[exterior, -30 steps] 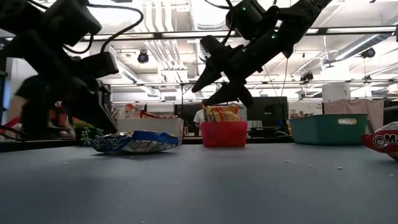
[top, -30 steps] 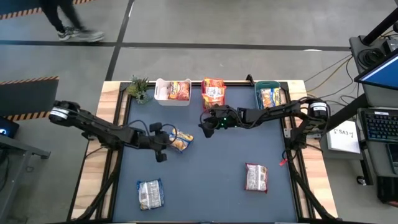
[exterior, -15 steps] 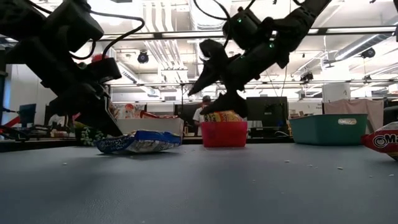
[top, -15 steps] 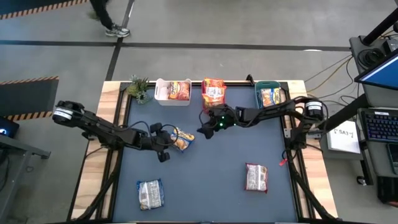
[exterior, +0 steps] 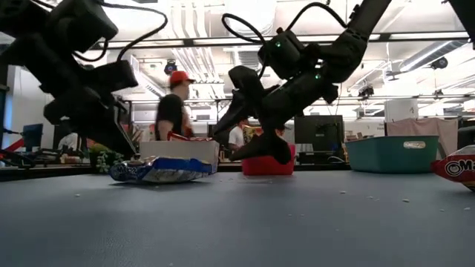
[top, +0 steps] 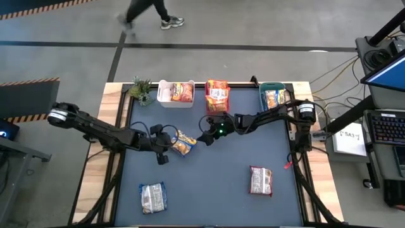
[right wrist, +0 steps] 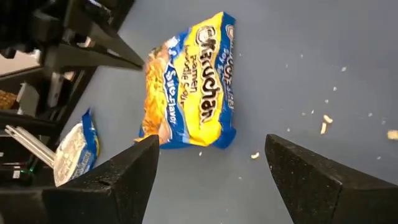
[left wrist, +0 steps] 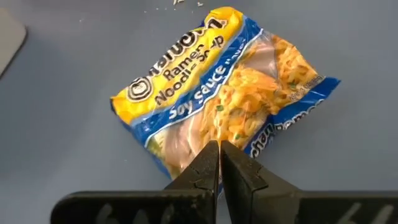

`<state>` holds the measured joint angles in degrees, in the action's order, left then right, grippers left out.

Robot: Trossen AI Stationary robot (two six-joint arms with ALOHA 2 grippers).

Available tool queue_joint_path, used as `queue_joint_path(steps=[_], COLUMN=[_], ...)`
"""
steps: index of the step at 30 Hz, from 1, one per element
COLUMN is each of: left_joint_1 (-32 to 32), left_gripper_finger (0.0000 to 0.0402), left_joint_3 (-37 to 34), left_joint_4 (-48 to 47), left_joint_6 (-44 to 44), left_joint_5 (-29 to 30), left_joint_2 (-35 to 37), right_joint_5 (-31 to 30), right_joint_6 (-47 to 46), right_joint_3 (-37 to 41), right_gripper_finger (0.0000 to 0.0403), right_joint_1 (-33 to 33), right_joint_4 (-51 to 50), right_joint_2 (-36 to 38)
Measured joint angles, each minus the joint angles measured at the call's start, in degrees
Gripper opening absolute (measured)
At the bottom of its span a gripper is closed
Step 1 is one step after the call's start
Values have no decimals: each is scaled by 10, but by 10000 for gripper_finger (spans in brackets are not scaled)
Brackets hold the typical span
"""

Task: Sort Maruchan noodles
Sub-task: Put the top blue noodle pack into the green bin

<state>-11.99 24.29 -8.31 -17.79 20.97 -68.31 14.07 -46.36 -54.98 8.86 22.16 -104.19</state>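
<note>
my left claw (left wrist: 219, 149): clenched, fingertips pressed together just at the near edge of the blue-yellow packet (left wrist: 224, 93), nothing gripped.
my right claw (right wrist: 208, 165): released, fingers spread wide, hovering just beside the same packet on its far side from my left claw.
other packets: silvery one (top: 152, 197) and red-white one (top: 260, 180) on the mat, well apart from both claws.
bins: white (top: 166, 97), pink (exterior: 256, 166), teal (top: 264, 97), beyond my claws, each holding packets.

Low view cuts the red packet (exterior: 462, 169) off at the right edge, and the right arm mostly covers the pink bin (exterior: 267, 165). The person (top: 147, 11) up top is blurry. Print on the bin packets (top: 182, 93) is too tiny to read.
</note>
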Motion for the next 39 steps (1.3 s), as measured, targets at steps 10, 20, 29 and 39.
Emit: queue_joint_path(steps=[10,20,29,39], left_joint_1=[0,-1,-1,-1], left_gripper_finger=[0,0,0,0], left_joint_3=[-28,-64,-66,-70], left_joint_4=[-11,103,113,147], left_joint_6=[-20,-52,-58,-62], left_joint_5=[3,9,7,10], left_joint_2=[19,-40,-70,-82], right_joint_5=[14,97,97,73], right_joint_6=[-26,-15,10,25], right_joint_3=[-6,-95,-119,-115], right_gripper_finger=[285,283,278,273], right_joint_1=[0,-6,-6,-8], right_joint_4=[58,42,9,9], right_joint_2=[-45,-116,-119,-132])
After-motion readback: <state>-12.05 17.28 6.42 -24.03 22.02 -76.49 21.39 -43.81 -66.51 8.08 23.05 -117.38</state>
